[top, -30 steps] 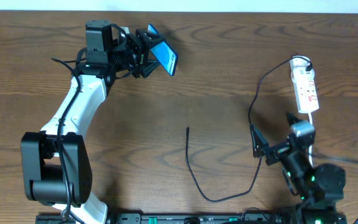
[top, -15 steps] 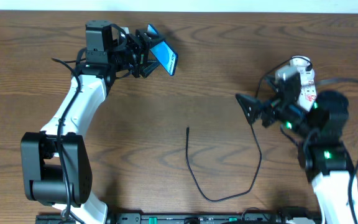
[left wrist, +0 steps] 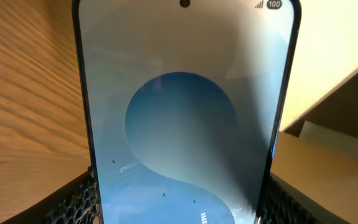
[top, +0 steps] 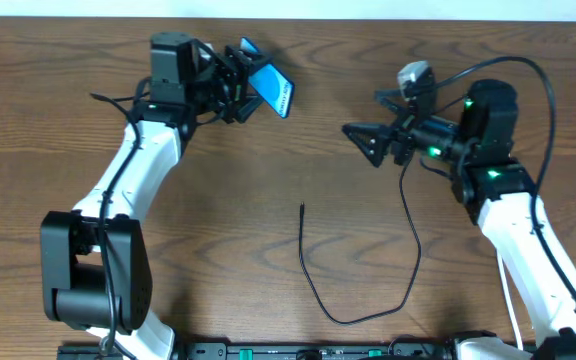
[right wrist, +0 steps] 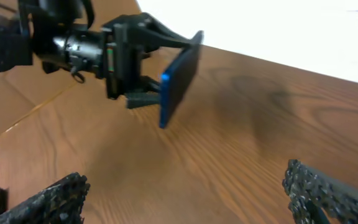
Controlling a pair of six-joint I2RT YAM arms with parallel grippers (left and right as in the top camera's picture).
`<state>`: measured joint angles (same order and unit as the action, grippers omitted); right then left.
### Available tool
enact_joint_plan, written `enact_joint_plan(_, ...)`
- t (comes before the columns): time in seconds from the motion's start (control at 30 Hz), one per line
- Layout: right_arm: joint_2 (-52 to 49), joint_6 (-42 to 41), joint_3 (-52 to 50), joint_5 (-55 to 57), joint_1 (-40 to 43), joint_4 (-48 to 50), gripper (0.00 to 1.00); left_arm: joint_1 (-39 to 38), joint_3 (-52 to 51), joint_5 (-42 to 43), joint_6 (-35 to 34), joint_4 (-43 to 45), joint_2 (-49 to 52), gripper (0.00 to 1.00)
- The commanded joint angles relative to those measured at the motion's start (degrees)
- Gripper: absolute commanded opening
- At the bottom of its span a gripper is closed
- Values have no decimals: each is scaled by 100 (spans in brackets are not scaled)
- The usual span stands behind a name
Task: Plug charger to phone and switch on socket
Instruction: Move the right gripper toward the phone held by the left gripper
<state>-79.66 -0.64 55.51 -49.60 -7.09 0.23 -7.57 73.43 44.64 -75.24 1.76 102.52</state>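
**Phone clamped in the left gripper, right gripper spread open beside it**

The phone [top: 275, 93] is off the table [top: 218, 220], held tilted with one edge down by the left gripper [top: 246, 86], which is closed on its lower end. In the left wrist view the phone's [left wrist: 185, 124] blue screen with its darker circle fills the picture, and the textured pads [left wrist: 73, 199] press against both of its long edges. In the right wrist view the phone [right wrist: 179, 78] shows edge-on, jutting out of the black left gripper [right wrist: 135, 68].

To the right of the phone, at about the same depth on the table, hangs the right gripper [top: 363, 142]. Its tips point back towards the phone and its fingers [right wrist: 48, 199] are spread wide with nothing between them. Bare wood lies between it and the phone.

The charger [top: 302, 240] lies loose on the table, well below the phone. Its connector tip [top: 302, 208] is the nearest part to the phone but does not touch it. From the tip the cable runs away from the phone, curls round in a wide loop and climbs up under the right gripper. The right arm [top: 508, 210] lies over the rest of the cable, so its far end and the socket cannot be made out.
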Motion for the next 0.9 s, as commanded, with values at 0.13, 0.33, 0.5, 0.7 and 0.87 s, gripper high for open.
enact_joint_plan(0.13,-17,-31,144,-17,-153,68,99,-275,46,-166,-433,323,-170,7)
enact_joint_plan(0.33,-17,-463,144,-2,-164,278,99,-343,46,-190,-634,374,-170,8)
enact_joint_plan(0.5,-17,-706,144,0,-254,275,99,-483,46,-273,-743,376,-170,7)
enact_joint_plan(0.7,-17,-706,136,697,-498,201,99,-730,46,-273,-802,374,-170,7)
enact_joint_plan(0.87,-17,-811,133,1346,-807,103,99,-907,46,-273,-1054,374,-170,7)
